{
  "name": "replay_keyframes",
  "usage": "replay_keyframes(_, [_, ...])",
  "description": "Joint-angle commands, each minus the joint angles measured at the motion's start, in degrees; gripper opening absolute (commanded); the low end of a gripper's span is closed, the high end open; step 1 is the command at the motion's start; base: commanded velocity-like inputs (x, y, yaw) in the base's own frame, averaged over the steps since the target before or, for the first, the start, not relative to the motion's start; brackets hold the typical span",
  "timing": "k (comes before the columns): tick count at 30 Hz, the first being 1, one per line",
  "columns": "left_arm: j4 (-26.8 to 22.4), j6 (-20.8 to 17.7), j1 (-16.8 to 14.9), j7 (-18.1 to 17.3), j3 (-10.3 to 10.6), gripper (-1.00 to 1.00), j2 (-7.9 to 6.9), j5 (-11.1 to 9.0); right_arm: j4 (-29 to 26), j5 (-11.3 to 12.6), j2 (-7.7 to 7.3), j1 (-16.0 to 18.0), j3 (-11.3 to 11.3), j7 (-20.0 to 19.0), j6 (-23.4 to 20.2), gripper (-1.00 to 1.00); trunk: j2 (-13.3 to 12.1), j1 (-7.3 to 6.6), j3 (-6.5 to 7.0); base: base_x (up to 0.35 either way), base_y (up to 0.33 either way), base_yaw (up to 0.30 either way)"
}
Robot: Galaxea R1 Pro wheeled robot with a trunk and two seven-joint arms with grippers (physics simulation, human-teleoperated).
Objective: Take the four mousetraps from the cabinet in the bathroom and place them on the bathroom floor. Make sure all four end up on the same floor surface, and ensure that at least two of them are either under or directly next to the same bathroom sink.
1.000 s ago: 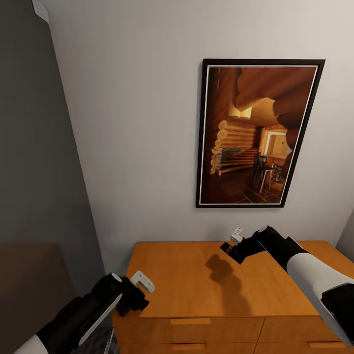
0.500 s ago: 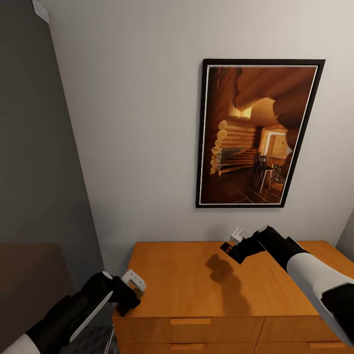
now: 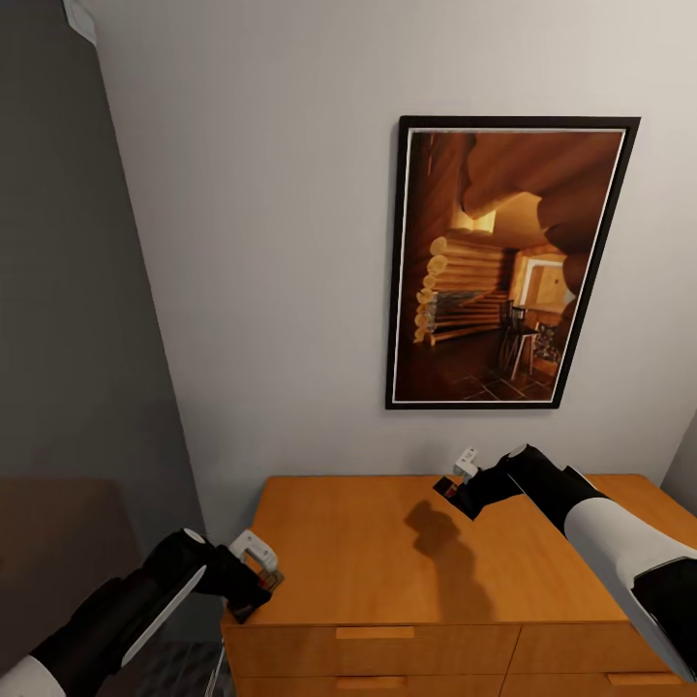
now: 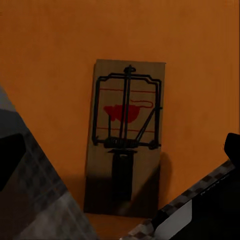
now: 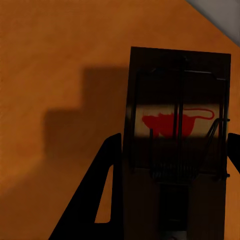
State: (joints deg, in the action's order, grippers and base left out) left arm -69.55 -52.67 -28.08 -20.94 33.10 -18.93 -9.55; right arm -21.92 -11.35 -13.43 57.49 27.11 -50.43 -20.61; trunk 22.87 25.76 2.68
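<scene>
An orange-brown wooden cabinet (image 3: 416,552) stands against a pale wall beneath a black-framed cabin picture (image 3: 508,261). Only the right gripper clamps a tan rectangular mousetrap (image 4: 125,140) (image 5: 177,135) above its top.

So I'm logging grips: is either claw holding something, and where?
Only the right claw grips a mousetrap by its long sides.

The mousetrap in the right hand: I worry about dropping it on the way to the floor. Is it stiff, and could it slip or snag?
The mousetrap looks like a thin flat board, so probably stiff and light. The right hand holds it above the cabinet; its smooth-looking faces might slide if the grip loosens. Its raised dark wire could snag.
</scene>
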Motion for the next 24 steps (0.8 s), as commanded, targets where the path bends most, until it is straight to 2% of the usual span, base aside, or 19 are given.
replay_keyframes(1, [-0.06,-0.18,-0.05,0.19,0.04,1.0,0.01,-0.47,-0.14,-0.24,-0.02,-0.01,-0.05,-0.46,-0.4,-1.0,0.05,0.03,-0.03,0.0,0.0,0.0])
replay_keyframes(9, [-0.59,1.12,-0.05,-0.23,-0.29,1.0,0.32,-0.57,-0.14,-0.23,-0.02,-0.01,-0.07,-0.47,-0.4,-1.0,0.05,0.03,-0.03,0.0,0.0,0.0])
replay_keyframes(12, [-0.66,1.3,-0.05,-0.36,-1.35,1.0,-0.1,-0.6,-0.14,-0.2,0.01,-0.01,-0.07,-0.48,-0.4,-1.0,0.05,0.03,-0.03,0.0,0.0,0.0])
replay_keyframes(15, [-0.67,1.44,-0.05,-0.53,-3.94,1.0,-0.22,-0.63,-0.14,-0.23,0.08,-0.01,-0.05,-0.48,-0.4,-1.0,0.05,0.03,-0.03,0.0,0.0,0.0])
replay_keyframes(17, [-0.64,1.65,-0.05,-0.61,-4.81,1.0,-0.02,-0.68,-0.14,-0.24,0.3,-0.01,-0.05,-0.47,-0.4,-1.0,0.05,0.03,-0.03,0.0,0.0,0.0])
replay_keyframes(24, [-0.64,2.09,-0.05,-0.68,-5.56,1.0,0.3,-0.73,-0.14,-0.23,0.73,-0.02,-0.07,-0.46,-0.4,-1.0,0.05,0.03,-0.03,0.0,0.0,0.0])
